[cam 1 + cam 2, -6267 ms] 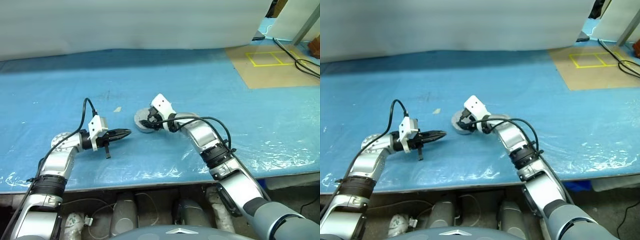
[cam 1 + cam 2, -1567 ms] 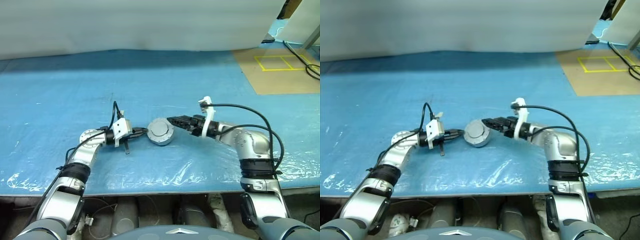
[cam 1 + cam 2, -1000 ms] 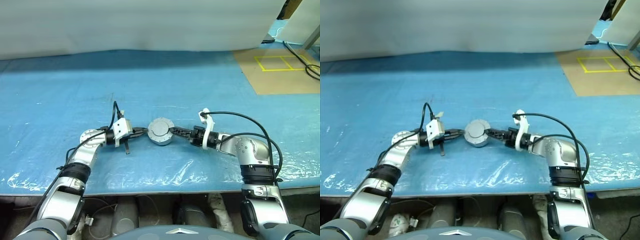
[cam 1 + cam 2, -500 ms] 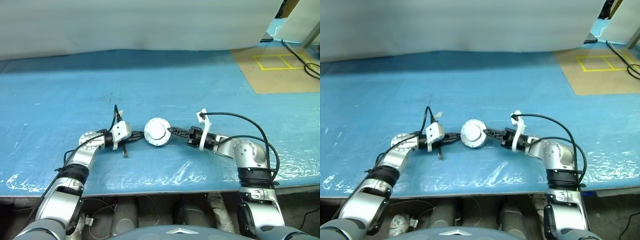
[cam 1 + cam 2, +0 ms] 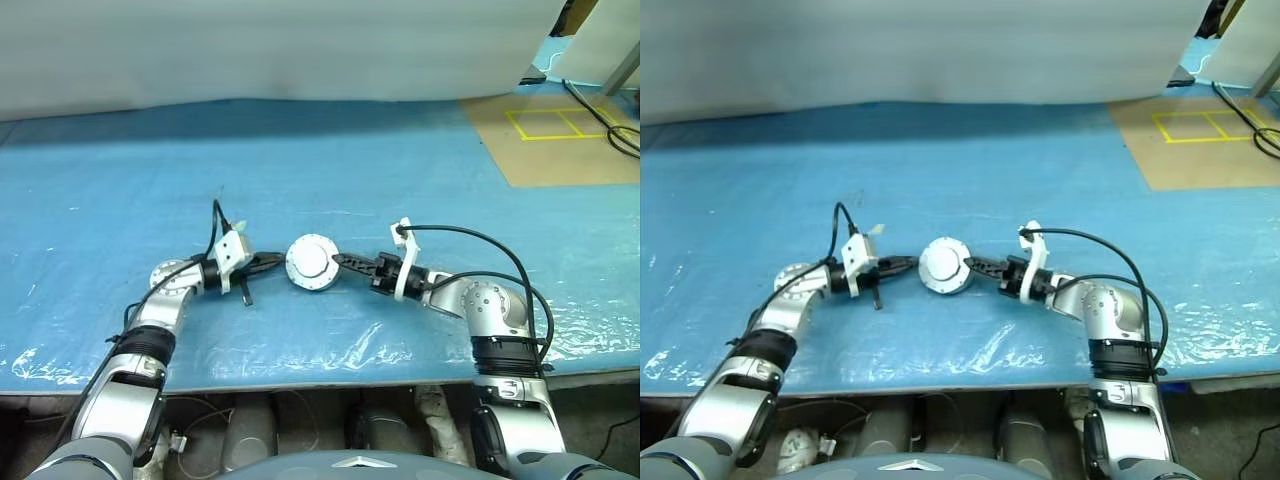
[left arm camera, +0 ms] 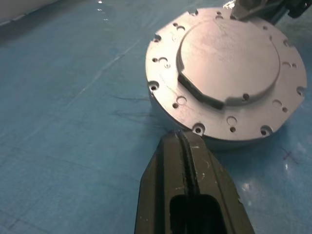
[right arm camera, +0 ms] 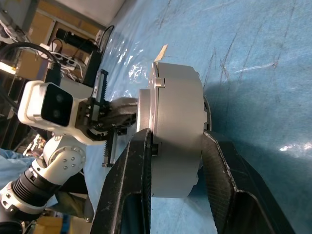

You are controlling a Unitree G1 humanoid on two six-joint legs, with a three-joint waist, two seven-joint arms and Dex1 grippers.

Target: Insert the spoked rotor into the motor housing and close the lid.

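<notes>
Blue plastic sheet covers the counter (image 5: 120, 180), and it looks shiny and a bit slick.

The left tool (image 5: 268, 262) is on the left, squeezed tight with nothing in it. Its tip sits right at the left edge of the housing (image 5: 312, 263). The left wrist view shows the two fingers (image 6: 187, 161) pressed together, right at the rim of the housing.

The housing is between the two tools. It is a round grey metal puck with a flat lid (image 6: 228, 61) on top and small holes round the rim. It is tipped up, so the lid faces the head camera.

The right tool (image 5: 340, 264) is on the right of the housing. Its two fingers (image 7: 141, 161) are part way open and clamp the housing, one on each flat face.

I think the housing is heavy and hard. It will not bend or squash. Smooth metal can slip, so a grip across the flat faces, like the right tool has, seems best. The left tool can steady the other side.

The rotor cannot be seen, so it may be inside already. The inside of the housing is hidden by the lid. I cannot tell if the lid is pushed all the way shut.
</notes>
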